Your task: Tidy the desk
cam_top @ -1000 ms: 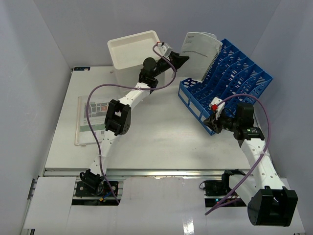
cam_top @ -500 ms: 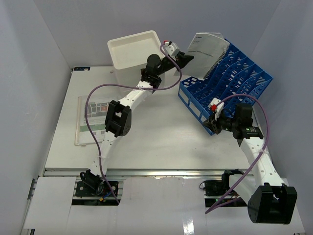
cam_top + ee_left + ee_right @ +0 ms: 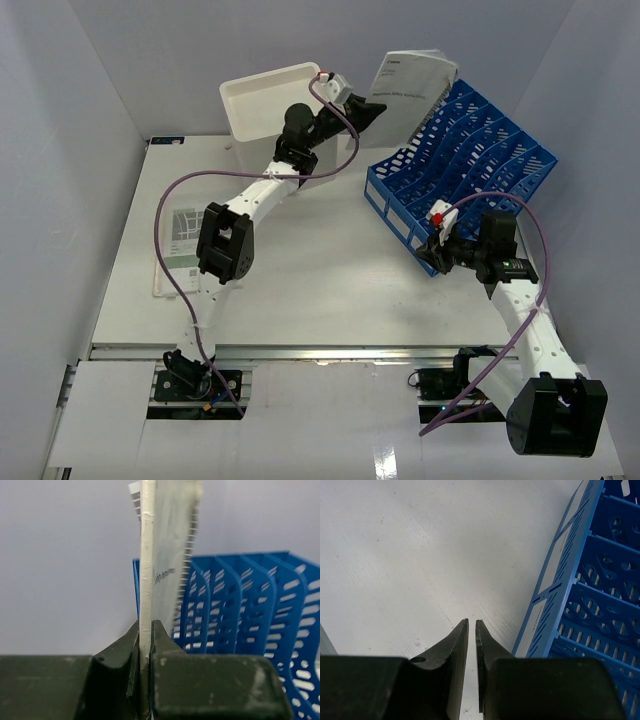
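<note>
Bench lies below both arms; its booklet, likely light and floppy, best gripped along a stiff edge, sits pinched in the left claw over the far-right rack, right claw narrowed, empty.

The top camera looks down from high behind the near edge over the whole desk. The left wrist camera faces level, close on a booklet. The right one looks down, close to the desk. All three share the blue file rack.
</note>
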`<state>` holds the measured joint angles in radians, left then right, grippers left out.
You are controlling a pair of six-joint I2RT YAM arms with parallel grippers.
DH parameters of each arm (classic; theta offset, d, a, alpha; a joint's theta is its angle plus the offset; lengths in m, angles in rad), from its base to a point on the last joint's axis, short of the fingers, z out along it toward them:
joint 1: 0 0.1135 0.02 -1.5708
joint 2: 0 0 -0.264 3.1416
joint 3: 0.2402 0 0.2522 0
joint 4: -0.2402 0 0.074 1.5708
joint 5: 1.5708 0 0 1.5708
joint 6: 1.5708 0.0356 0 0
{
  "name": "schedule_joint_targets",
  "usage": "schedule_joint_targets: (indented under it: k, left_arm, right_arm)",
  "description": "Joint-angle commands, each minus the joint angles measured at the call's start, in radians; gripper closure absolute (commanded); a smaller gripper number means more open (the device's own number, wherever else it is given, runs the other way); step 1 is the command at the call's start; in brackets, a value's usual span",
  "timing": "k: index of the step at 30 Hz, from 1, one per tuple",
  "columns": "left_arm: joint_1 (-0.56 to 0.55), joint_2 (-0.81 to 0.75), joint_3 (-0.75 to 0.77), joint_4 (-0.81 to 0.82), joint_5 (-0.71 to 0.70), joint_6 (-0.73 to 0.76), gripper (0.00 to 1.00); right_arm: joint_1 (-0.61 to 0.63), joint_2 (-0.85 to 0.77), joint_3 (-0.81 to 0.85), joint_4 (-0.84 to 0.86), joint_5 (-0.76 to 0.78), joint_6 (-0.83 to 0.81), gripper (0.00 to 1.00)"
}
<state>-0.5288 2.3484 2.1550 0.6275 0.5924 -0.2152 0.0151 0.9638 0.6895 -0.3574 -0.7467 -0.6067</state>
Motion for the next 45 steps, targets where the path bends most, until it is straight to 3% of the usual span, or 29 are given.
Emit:
schedule_joint_targets:
  k: [1,10,19,26,45]
  left_arm:
    - [0.003,-0.210,-0.036,0.149,0.007,-0.038,0.96]
    - [-0.082,-0.317,-0.283,0.305,-0.022,-0.083,0.98]
    - [-0.182,-0.310,-0.289,0.233,-0.190,0.039,0.99]
    - [-0.234,-0.255,-0.246,0.188,-0.327,0.173,0.99]
    - [-0.280,-0.097,-0.111,0.159,-0.324,0.122,0.99]
  right_arm:
    - [-0.003,-0.005,-0.004,0.018,-0.008,-0.008,0.83]
    - [-0.046,-0.039,0.006,-0.009,-0.004,-0.018,0.83]
    - [-0.046,-0.127,-0.003,-0.135,0.202,-0.034,0.86]
    - [-0.047,-0.203,-0.070,-0.141,0.227,-0.021,0.88]
    - [-0.047,-0.209,-0.094,-0.112,0.221,-0.002,0.88]
